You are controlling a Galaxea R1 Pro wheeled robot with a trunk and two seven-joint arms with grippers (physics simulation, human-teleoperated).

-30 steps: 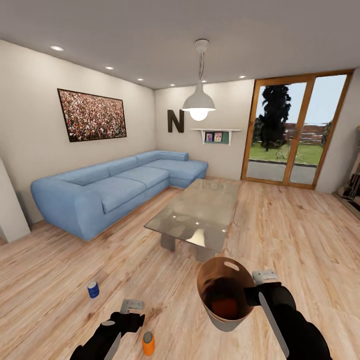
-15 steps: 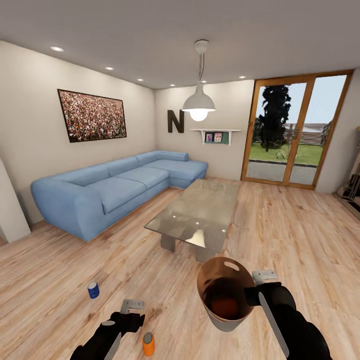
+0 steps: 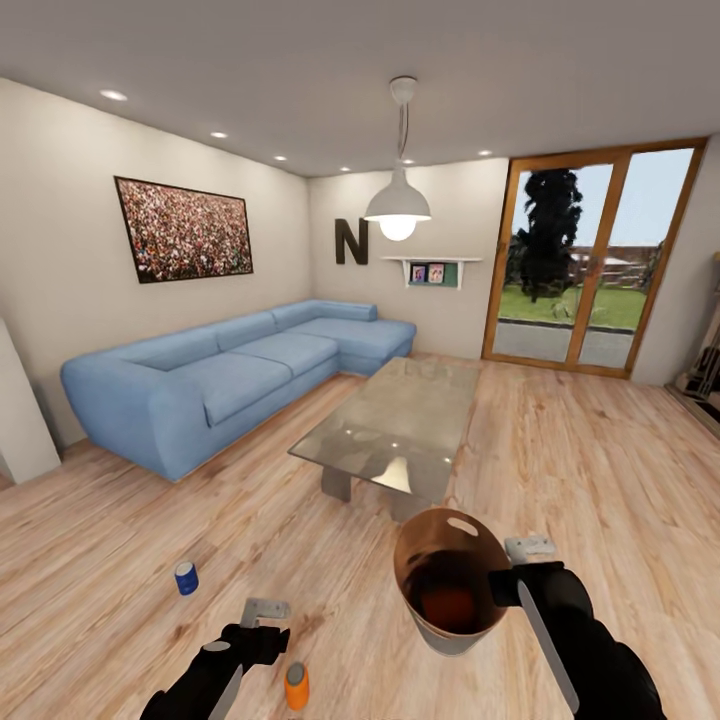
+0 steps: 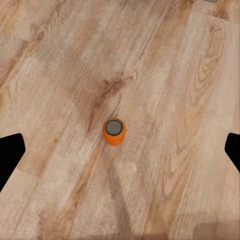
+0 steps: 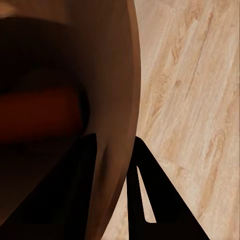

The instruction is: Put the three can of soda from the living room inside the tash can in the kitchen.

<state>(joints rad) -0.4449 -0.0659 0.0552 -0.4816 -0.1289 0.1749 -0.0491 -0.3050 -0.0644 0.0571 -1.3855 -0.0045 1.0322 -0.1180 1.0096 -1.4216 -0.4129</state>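
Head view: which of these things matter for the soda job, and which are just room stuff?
Job:
- orange can on the floor, under the open left gripper
- blue can on the floor
- trash can, rim clamped by the right gripper, something orange inside

Not job:
- blue sofa
- glass table
- pendant lamp

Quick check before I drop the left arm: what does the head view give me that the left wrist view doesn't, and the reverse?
Head view alone: the blue can standing on the floor, the trash can gripped at its rim by the right gripper, something orange inside it, sofa and glass table. Left wrist alone: the orange can's grey top seen straight down, centred between the wide-open fingertips. Both: that upright orange can on the plank floor.
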